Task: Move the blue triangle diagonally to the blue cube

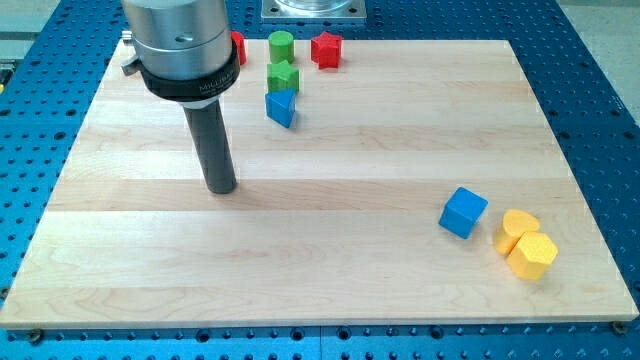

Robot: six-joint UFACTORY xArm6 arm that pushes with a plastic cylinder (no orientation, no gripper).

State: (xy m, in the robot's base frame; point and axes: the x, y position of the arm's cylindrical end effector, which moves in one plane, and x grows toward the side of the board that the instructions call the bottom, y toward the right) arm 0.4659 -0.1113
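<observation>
The blue triangle (281,108) lies near the view's top, left of centre, just below a green star (283,77). The blue cube (463,212) sits at the view's lower right. My tip (221,188) rests on the board to the left of and below the blue triangle, apart from it, and far to the left of the blue cube.
A green cylinder (281,45) and a red star (326,50) sit at the board's top edge. A red block (238,47) is partly hidden behind the arm. A yellow heart (518,228) and a yellow hexagon (532,255) lie right of the blue cube.
</observation>
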